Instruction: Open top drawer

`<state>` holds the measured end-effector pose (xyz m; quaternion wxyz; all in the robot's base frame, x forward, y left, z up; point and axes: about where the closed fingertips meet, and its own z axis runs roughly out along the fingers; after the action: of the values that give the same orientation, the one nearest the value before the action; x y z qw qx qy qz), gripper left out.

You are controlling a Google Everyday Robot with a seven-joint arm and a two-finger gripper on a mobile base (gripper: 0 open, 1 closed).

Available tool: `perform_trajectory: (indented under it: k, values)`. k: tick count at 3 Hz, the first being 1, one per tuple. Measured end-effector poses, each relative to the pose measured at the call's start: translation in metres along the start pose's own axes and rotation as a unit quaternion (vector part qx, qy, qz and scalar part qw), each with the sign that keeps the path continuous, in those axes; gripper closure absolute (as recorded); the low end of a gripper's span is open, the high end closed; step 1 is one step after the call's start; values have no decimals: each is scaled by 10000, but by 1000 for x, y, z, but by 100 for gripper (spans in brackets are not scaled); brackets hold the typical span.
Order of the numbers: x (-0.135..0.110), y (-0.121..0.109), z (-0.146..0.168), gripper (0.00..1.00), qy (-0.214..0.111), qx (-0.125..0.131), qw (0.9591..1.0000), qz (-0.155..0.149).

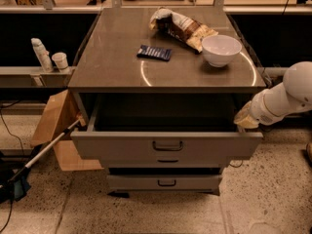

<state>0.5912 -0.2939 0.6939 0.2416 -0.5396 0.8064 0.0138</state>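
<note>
bottom drawer (166, 182): lowest, its front well back from the top one; we judge it shut or nearly so.
middle drawer (167, 162): only a thin strip shows under the top front; it looks shut.
top drawer (122, 147): pulled well out from under the counter, its front hanging forward over the two below, its dark inside open to view and seemingly bare.
handle (167, 145): centre of the top front, nothing touching it.
gripper (245, 119): at the right front corner of the top drawer, by the top edge of its side wall, close to it or touching; it is closed, but we cannot tell whether it grips anything.
arm (287, 94): reaches in from the right edge.
progress: we judge the opening done, or all but done.
left to do: at most a little more pull, then getting the gripper clear of the corner.
counter (117, 67): above the drawer, with a dark packet (154, 52), a bowl (221, 50) and, farthest, a snack bag (183, 26).
</note>
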Motion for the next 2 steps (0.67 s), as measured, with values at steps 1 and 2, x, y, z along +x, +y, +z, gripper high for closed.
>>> perform_trajectory:
  k: [1, 2]
  values:
    - [6, 15, 1, 100, -31, -292, 9995, -132]
    - [11, 41, -13, 100, -89, -400, 9990, -156]
